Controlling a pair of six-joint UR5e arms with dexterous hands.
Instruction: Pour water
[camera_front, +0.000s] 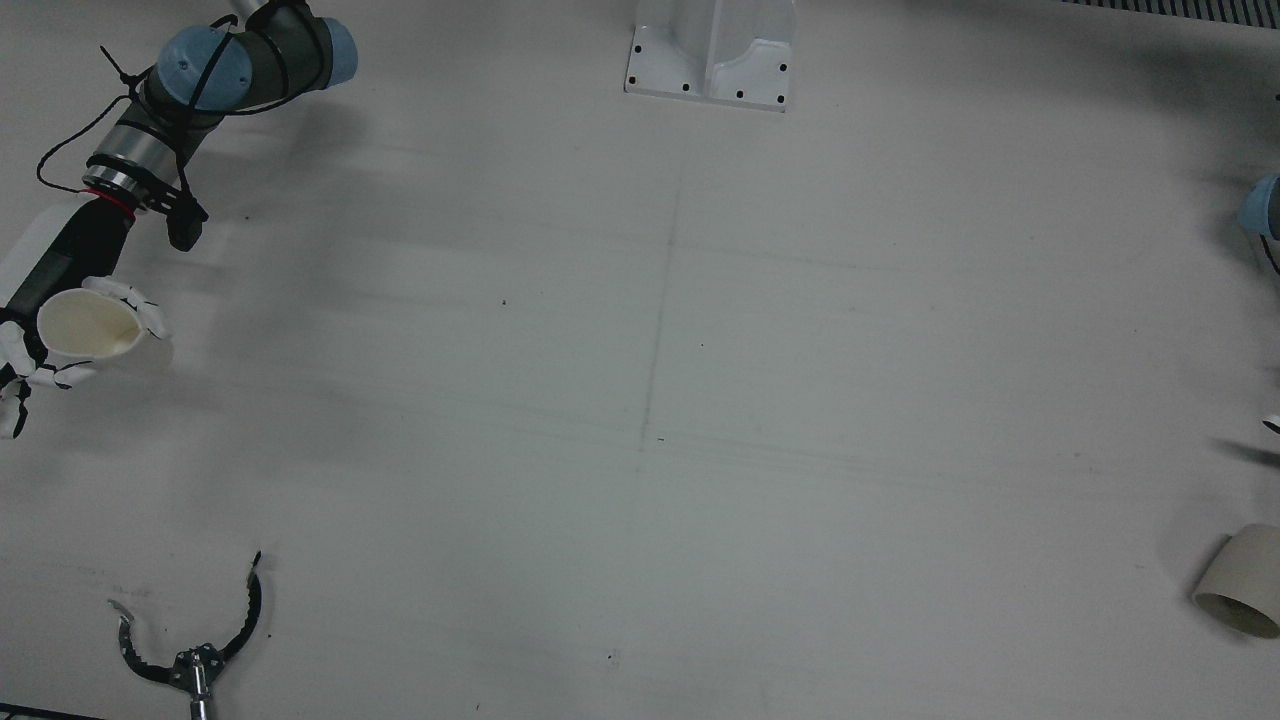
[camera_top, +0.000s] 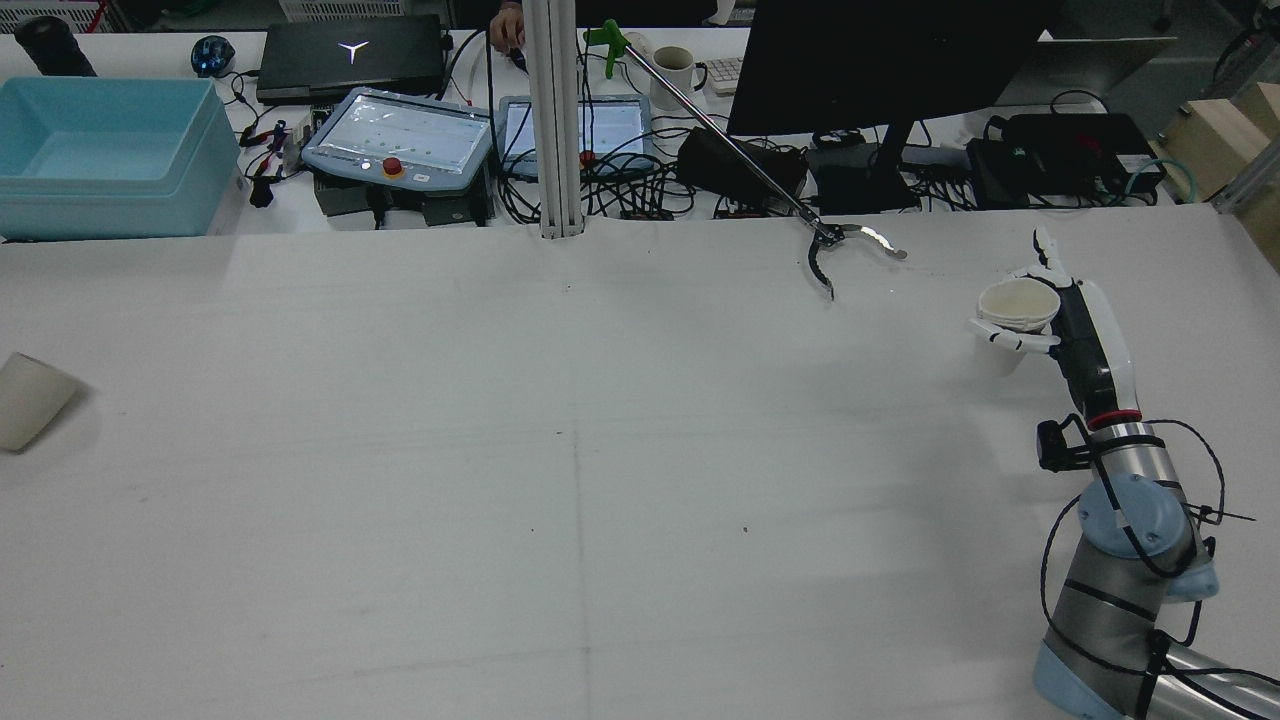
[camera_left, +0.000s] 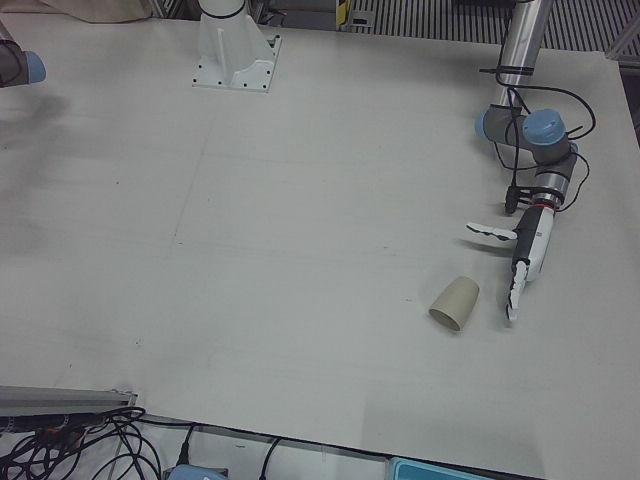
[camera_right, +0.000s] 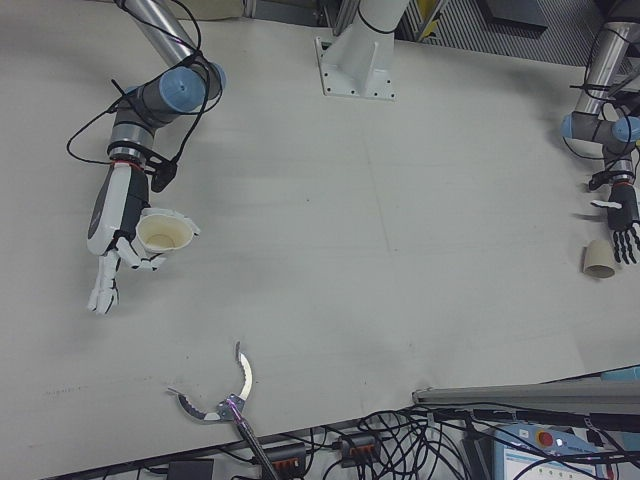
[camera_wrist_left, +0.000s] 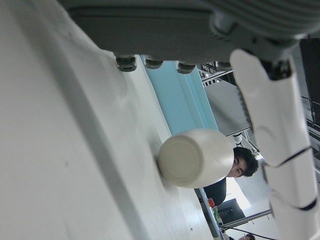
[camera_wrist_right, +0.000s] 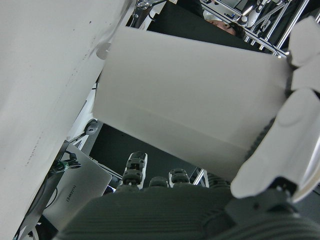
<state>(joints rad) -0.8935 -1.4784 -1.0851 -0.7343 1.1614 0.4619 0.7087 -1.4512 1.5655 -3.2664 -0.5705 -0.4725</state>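
Note:
My right hand is shut on a white paper cup, held upright and slightly tilted with its mouth open to the top, above the table's far right side. In the right hand view the cup's wall fills the space between my fingers. A second paper cup lies on its side on the table at the left side. My left hand hovers just beside it, open with fingers stretched out and touching nothing. In the left hand view that cup's base faces the camera.
A reach-grabber tool's open claw rests on the table near the operators' edge, in front of my right hand. A white pedestal stands at the table's robot side. Beyond the table stand a blue bin, teach pendants and a monitor.

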